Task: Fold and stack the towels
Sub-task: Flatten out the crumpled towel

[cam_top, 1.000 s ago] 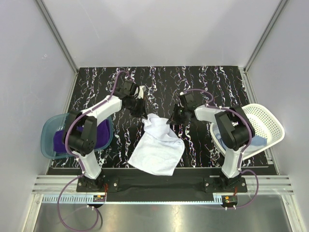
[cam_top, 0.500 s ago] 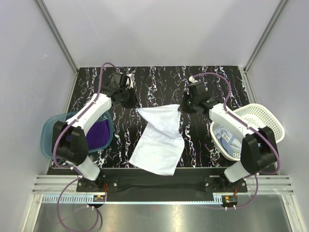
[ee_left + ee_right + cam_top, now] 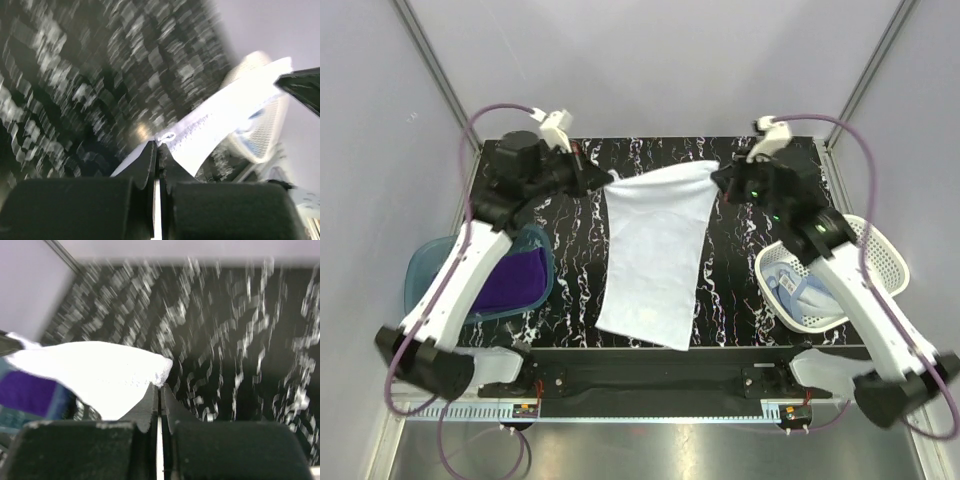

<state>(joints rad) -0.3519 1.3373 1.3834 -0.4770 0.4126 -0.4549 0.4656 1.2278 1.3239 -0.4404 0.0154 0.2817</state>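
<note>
The white towel (image 3: 655, 250) hangs stretched between both grippers above the black marbled table (image 3: 740, 170), its lower edge near the front. My left gripper (image 3: 608, 182) is shut on its left top corner, seen in the left wrist view (image 3: 172, 137). My right gripper (image 3: 717, 172) is shut on the right top corner, seen in the right wrist view (image 3: 150, 375). The purple towel (image 3: 510, 280) lies in the teal tub (image 3: 420, 275) at left. A light blue towel (image 3: 798, 290) lies in the white basket (image 3: 880, 250) at right.
Grey walls close in the back and both sides. The tub stands at the table's left edge and the basket at its right edge. Both arm bases are at the near edge.
Both grippers have lifted and moved apart toward the back, pulling the white towel from lying loosely spread on the table into a taut hanging sheet.
</note>
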